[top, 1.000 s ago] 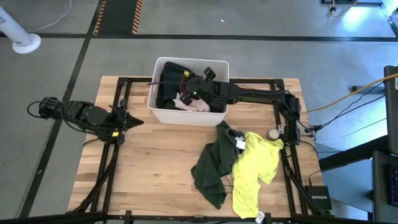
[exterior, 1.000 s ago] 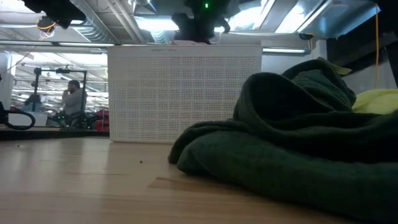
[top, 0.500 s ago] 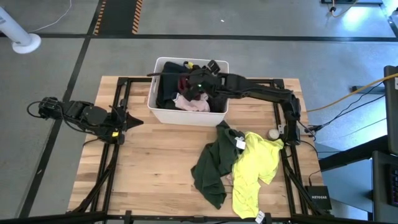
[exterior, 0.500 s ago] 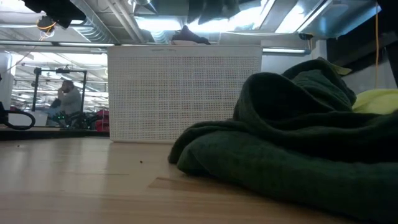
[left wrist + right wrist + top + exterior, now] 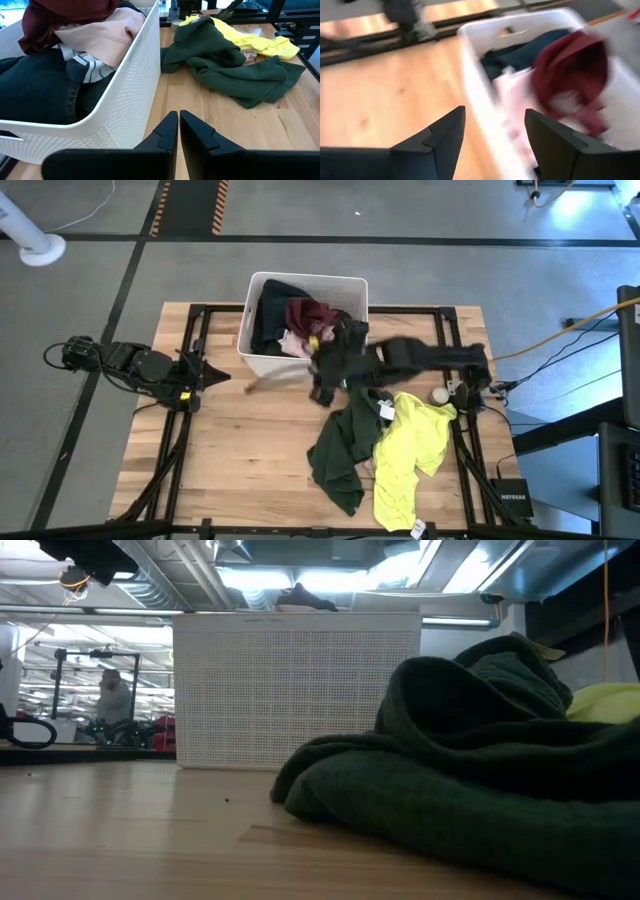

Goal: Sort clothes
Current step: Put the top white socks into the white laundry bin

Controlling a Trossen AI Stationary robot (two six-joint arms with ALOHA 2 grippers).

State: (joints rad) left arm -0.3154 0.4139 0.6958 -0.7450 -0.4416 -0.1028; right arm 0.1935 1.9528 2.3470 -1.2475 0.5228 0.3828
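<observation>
Two garments are left out on the wooden desk (image 5: 250, 450): a crumpled dark green cloth top (image 5: 338, 448) and a neon yellow cloth shirt (image 5: 408, 452) lying against it. The maroon garment (image 5: 308, 313), pale pink garment (image 5: 107, 35) and dark denim garment (image 5: 35, 95) sit in the white perforated plastic bin (image 5: 262, 362). The right gripper (image 5: 325, 370) hangs just in front of the bin, fingers spread apart and holding nothing (the wrist view shows bare space between them). The left gripper (image 5: 178, 131) waits at the desk's left edge, fingers together and empty. The next grab is best aimed at the green top's raised fold nearest the bin, coming down steeply so that only one garment is pinched and the yellow shirt stays behind.
</observation>
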